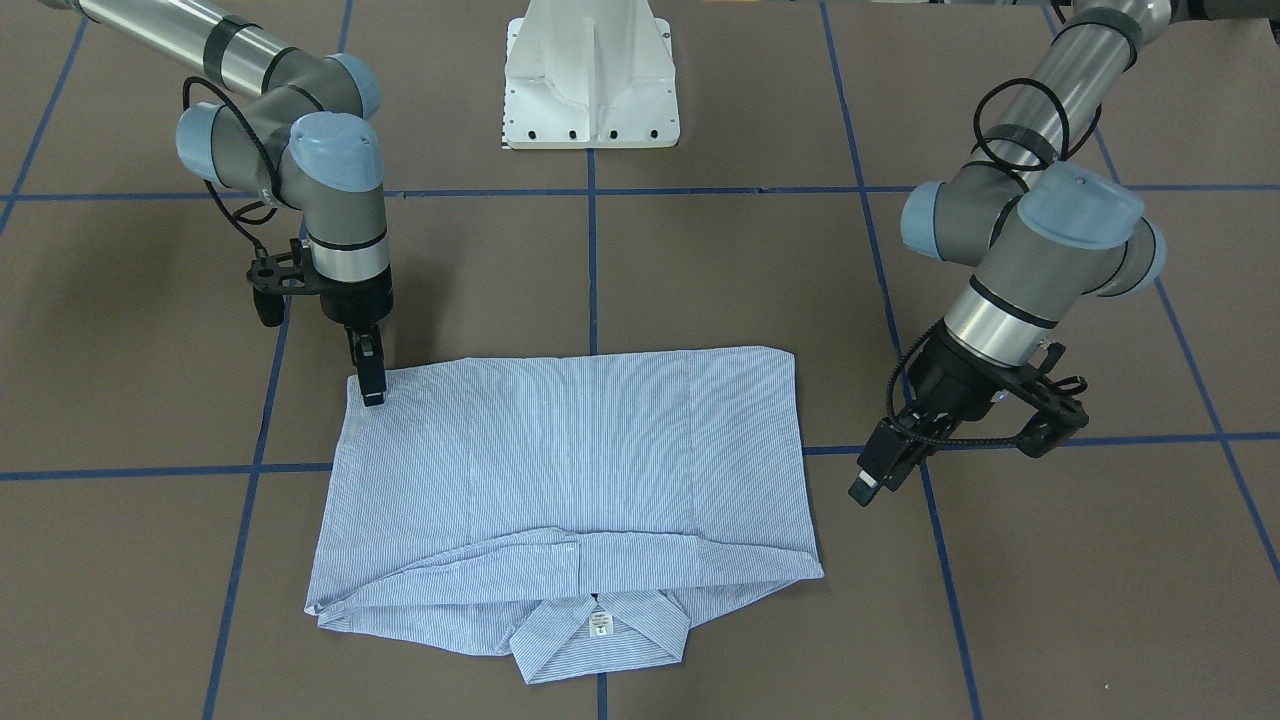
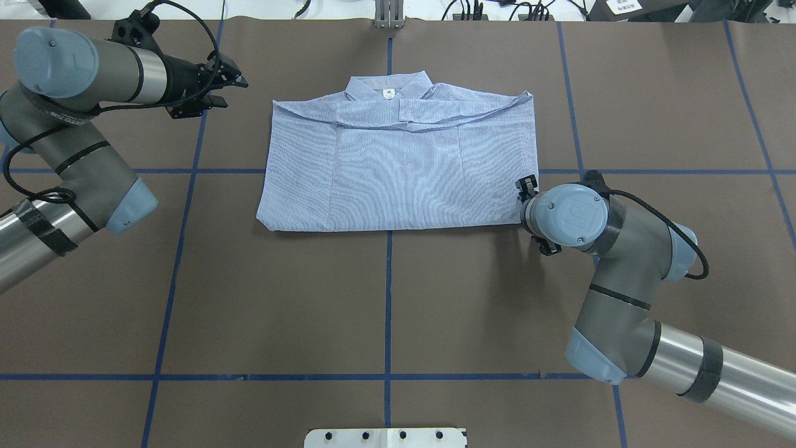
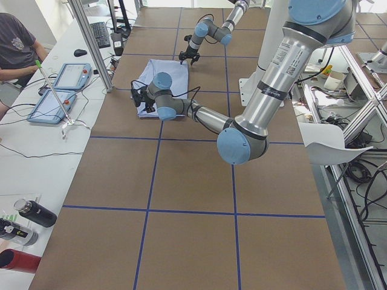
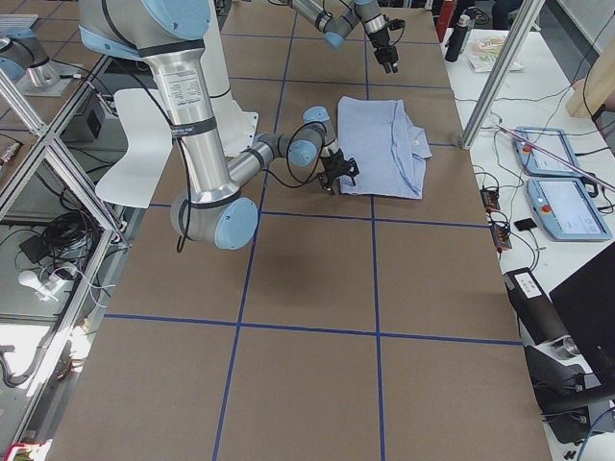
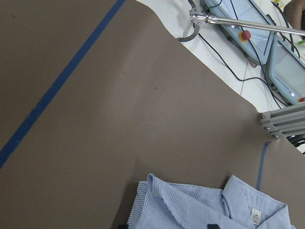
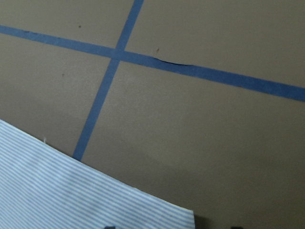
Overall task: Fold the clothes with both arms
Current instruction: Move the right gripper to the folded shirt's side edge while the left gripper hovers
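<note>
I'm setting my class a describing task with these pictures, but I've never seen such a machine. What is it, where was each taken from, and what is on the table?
It is a robot: a left arm and a right arm, each ending in a two-finger tool. One picture faces the robot, one looks down from behind it, two look along the brown table from its ends, two come from wrist cameras. On the table lies one striped shirt, partly folded, collar away from the robot. The right tool sits at its near right corner, seemingly open; the left tool hangs open beside it, holding nothing.
</note>
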`<move>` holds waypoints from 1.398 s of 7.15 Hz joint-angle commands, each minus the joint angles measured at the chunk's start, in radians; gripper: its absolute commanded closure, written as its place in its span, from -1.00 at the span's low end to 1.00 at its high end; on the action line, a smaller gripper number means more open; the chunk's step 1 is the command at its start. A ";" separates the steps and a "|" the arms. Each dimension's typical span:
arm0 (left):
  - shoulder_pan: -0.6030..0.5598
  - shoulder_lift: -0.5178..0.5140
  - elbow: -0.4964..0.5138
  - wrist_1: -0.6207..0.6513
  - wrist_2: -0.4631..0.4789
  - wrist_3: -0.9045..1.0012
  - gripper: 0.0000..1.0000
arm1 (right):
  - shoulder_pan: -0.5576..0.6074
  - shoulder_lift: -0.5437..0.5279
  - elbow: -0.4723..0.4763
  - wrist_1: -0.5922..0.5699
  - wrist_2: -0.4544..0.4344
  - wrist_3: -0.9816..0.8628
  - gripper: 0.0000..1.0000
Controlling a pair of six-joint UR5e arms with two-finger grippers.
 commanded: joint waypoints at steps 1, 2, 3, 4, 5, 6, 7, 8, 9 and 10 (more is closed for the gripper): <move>0.001 0.001 -0.003 0.000 0.000 -0.001 -0.26 | -0.001 -0.003 0.043 -0.050 0.001 0.000 1.00; 0.000 0.003 -0.007 0.000 0.000 -0.001 -0.26 | -0.003 -0.003 0.037 -0.061 -0.002 0.001 1.00; 0.001 0.003 -0.007 0.000 0.000 -0.001 -0.26 | -0.001 -0.001 0.041 -0.064 -0.002 0.002 1.00; 0.000 0.003 -0.008 0.000 0.000 -0.003 -0.26 | 0.001 -0.001 0.041 -0.066 0.000 0.000 1.00; 0.000 0.004 -0.013 0.000 0.002 -0.001 -0.26 | 0.001 0.001 0.037 -0.064 -0.002 0.001 1.00; 0.000 0.010 -0.017 0.000 0.002 -0.001 -0.26 | 0.004 0.004 0.037 -0.066 -0.002 0.002 1.00; 0.000 0.020 -0.028 0.000 0.002 -0.003 -0.26 | 0.013 0.005 0.038 -0.068 0.000 0.002 1.00; 0.000 0.020 -0.031 0.000 0.004 -0.003 -0.26 | 0.016 0.004 0.041 -0.068 0.003 0.000 1.00; 0.001 0.020 -0.031 0.000 0.004 -0.003 -0.26 | 0.019 -0.006 0.054 -0.072 0.001 0.000 1.00; 0.001 0.020 -0.031 0.000 0.004 -0.003 -0.26 | 0.017 -0.006 0.048 -0.071 0.000 0.000 0.28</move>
